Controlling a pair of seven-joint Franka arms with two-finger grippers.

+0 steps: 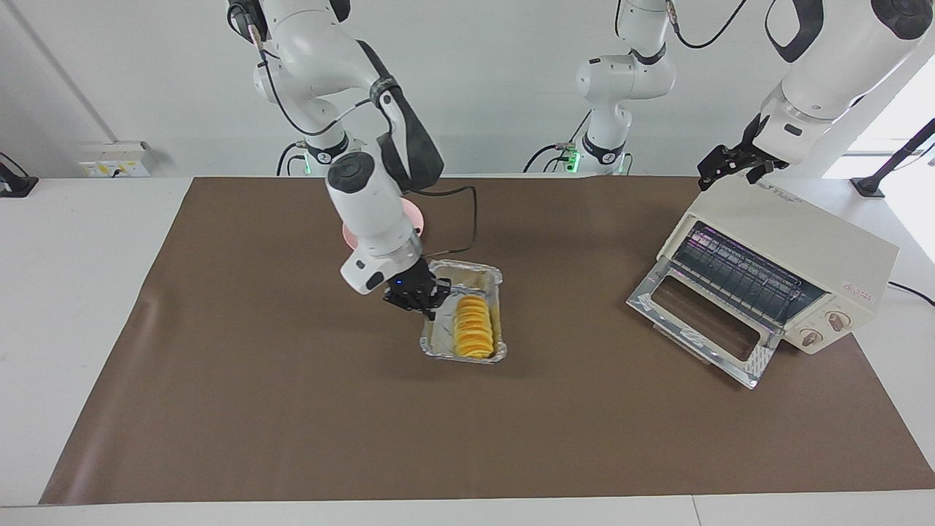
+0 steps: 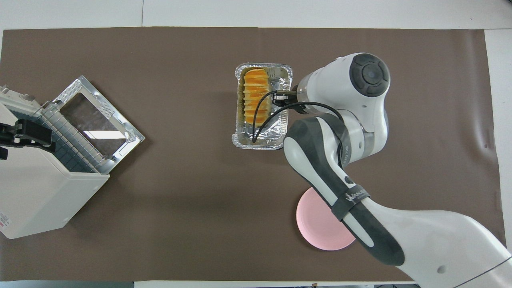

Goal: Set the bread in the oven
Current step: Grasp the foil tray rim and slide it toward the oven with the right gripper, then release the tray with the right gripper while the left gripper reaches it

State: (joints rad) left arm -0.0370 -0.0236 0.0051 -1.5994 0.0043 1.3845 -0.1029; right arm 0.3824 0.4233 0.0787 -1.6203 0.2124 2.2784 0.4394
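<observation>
The pink plate (image 2: pixel 320 224) lies at the lower right of the overhead view, nearest the robots and partly covered by the right arm.

The foil tray (image 1: pixel 478 274) hangs at frame centre in the facing view above the brown mat (image 1: pixel 292 409) that covers the bench (image 1: pixel 73 292). The bread (image 1: pixel 473 326) lies lengthwise in the tray, along the wall toward the left arm's end of the bench. The right hand (image 1: pixel 424 301) is fully closed on the tray's long wall toward the right arm's end; its fingertips pinch the foil rim. The bread itself is not gripped.

The oven (image 1: pixel 796 248) stands at the right of the facing view, at the left arm's end of the bench, well apart from the tray. Its glass door (image 1: pixel 701 321) is folded down and the wire rack (image 1: pixel 745 274) inside is exposed. Two knobs (image 1: pixel 825 329) show on its front panel.

The left hand (image 1: pixel 730 166) waits over the oven's top, at the upper right of the facing view. It is wide open and holds nothing.
</observation>
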